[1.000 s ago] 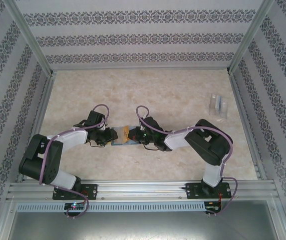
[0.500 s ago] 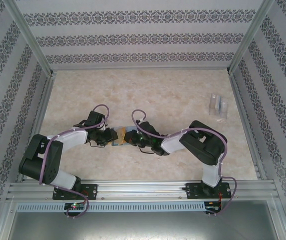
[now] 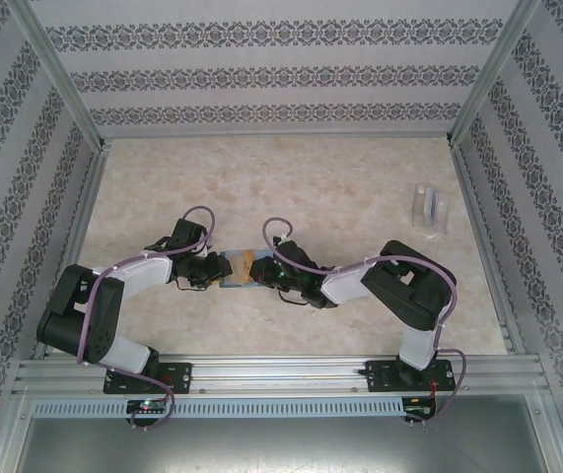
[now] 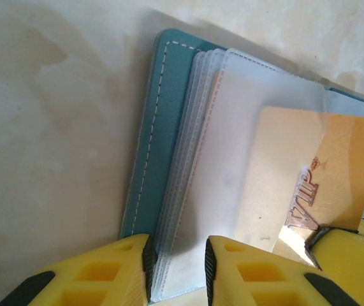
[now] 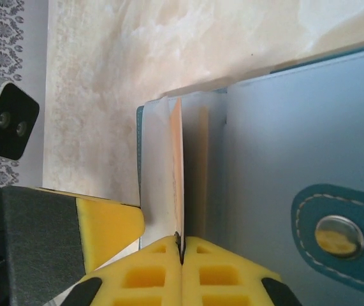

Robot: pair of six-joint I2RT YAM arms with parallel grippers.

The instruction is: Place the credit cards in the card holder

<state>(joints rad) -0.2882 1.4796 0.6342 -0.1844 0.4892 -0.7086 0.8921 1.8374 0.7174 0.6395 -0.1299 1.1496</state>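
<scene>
1. The card holder (image 3: pixel 232 272) lies open on the bench (image 3: pixel 301 187), left of the middle and nearer the near edge than the far one, between the two tools
2. The left tool (image 4: pixel 178 271) reaches in from the left side; its yellow fingers (image 4: pixel 86 277) stand a little apart over the lower edge of the holder's stack of clear sleeves (image 4: pixel 197 166)
3. In the left wrist view the teal cover (image 4: pixel 145 146) with white stitching lies flat under the sleeves, its edge showing to their left
4. A gold credit card (image 4: pixel 296 172) marked "VIP" sits partly under the frosted top sleeve; its right part shows bare, outside the sleeve
5. The right tool (image 5: pixel 181 255) comes from the right side; its fingers are pressed together on the edge of the gold credit card, which the right wrist view shows edge-on between pale sleeve layers
6. In that view the holder's closing tab with its metal snap (image 5: pixel 338 233) lies at the lower right, over the pale blue inner face
7. One finger of the left tool shows there just beside the cover's edge
8. A clear plastic stand (image 3: pixel 429 208) stands near the bench's right edge, well apart from the holder
</scene>
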